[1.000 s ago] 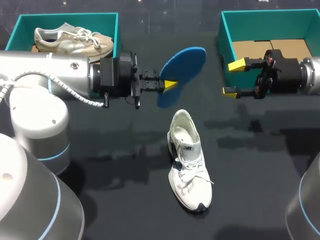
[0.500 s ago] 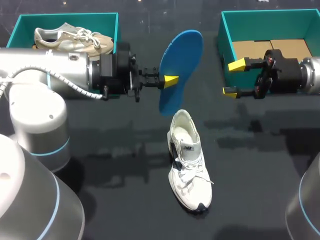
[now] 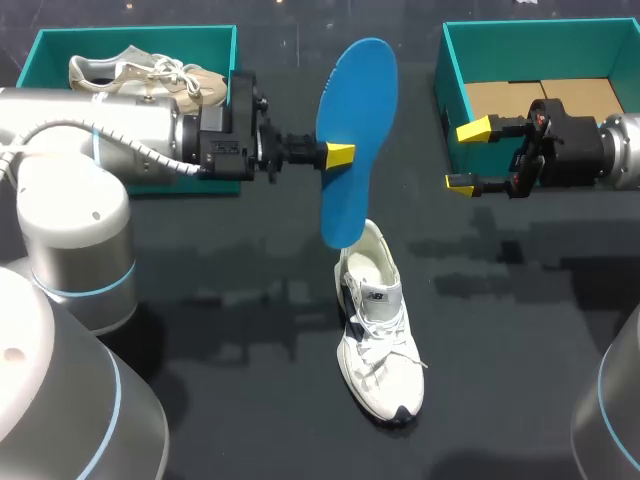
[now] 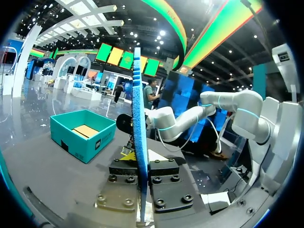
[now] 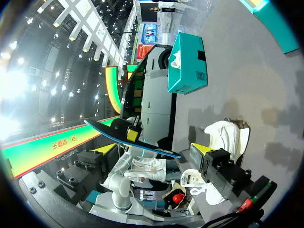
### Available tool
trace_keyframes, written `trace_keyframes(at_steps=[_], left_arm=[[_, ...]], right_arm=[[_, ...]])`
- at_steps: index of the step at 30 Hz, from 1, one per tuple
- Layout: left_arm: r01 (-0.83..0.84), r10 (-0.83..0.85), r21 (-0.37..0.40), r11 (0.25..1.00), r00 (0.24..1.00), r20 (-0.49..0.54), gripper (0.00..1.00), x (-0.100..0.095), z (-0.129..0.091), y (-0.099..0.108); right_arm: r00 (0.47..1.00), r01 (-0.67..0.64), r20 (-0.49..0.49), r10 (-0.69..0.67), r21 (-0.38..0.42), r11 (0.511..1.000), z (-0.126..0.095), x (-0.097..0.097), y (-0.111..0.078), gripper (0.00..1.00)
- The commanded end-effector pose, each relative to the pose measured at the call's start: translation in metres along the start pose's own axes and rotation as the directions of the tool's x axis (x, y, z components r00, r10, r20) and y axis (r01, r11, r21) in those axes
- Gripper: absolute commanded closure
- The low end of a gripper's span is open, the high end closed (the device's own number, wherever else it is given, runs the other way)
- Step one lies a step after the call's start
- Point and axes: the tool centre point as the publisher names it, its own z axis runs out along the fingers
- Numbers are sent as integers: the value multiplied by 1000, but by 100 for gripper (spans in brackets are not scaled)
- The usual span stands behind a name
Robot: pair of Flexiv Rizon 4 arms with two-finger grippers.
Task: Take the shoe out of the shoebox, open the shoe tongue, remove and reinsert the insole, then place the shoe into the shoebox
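My left arm (image 3: 100, 135) and right arm (image 3: 622, 150) — silver shells, blue joint rings, black wrists; white ribbed cable (image 3: 125, 158) on left; fingertips (image 3: 475, 130) yellow.

Our left claw (image 3: 338, 155) held the insole (image 3: 352, 140) on end over the heel of the shoe (image 3: 377, 320), which lay mid-bench (image 3: 250, 400). Behind at our far left sat a shoebox (image 3: 130, 40) with another shoe (image 3: 140, 72) in it. At the far right sat the second shoebox (image 3: 540, 32), with our right claw (image 3: 467, 156) beside its left wall.

Matt blue foam insole (image 3: 352, 140) with a rough ribbed edge, white shoe (image 3: 378, 330) of cloth mesh and smooth panels, teal card shoebox (image 3: 540, 35) with bare brown floor, dull black table (image 3: 250, 400), satin silver metal left arm (image 3: 100, 135)
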Motion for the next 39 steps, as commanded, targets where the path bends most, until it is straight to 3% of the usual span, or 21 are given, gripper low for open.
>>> trace_keyframes(at_steps=[1,15,34,39], left_arm=[[39,-39,-16,999,999,-11,100,-3,-1,-2],[345,-343,32,938,938,-48,100,-10,3,4],[714,-708,40,699,699,-95,100,-25,8,9],[764,-758,56,643,646,-93,100,-31,9,10]], right_arm=[[1000,-1,4,1,-1,1000,0,1,-1,0],[1000,-1,4,1,-1,1000,0,1,-1,0],[1000,-1,4,1,-1,1000,0,1,-1,0],[999,14,49,-15,11,1000,1,6,-2,0]])
